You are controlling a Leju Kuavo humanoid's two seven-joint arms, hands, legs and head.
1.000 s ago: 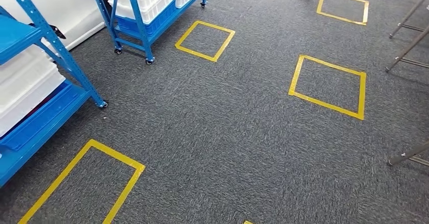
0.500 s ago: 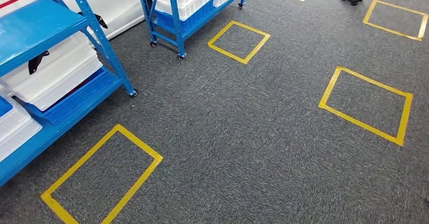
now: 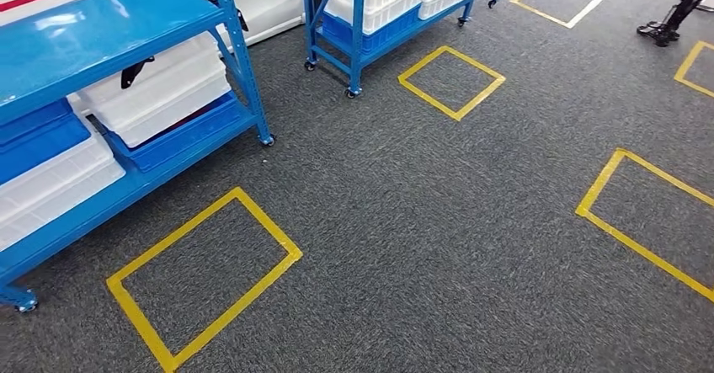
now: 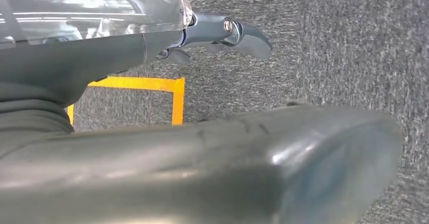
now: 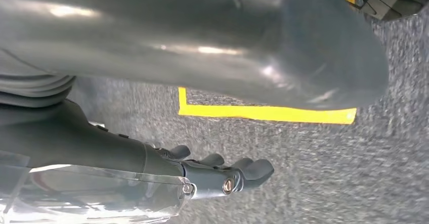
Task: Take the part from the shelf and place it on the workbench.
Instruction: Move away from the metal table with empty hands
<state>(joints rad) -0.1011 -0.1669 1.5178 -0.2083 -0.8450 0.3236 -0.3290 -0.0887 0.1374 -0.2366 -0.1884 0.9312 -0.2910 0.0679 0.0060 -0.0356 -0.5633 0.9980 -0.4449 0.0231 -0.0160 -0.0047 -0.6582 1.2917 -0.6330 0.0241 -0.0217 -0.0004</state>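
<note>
- Shelf [image 3: 109,19], blue, stands on the carpet's left edge; you see white bins [image 3: 160,87] on it (part itself can't be told).
- Left hand [image 4: 222,34]: fingers apart, empty.
- Right hand [image 5: 222,176]: same, over carpet [image 3: 404,221].

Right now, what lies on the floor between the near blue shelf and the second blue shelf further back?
In the head view, only bare grey carpet separates the near blue shelf from the second blue shelf; a white wall runs behind the gap.
</note>
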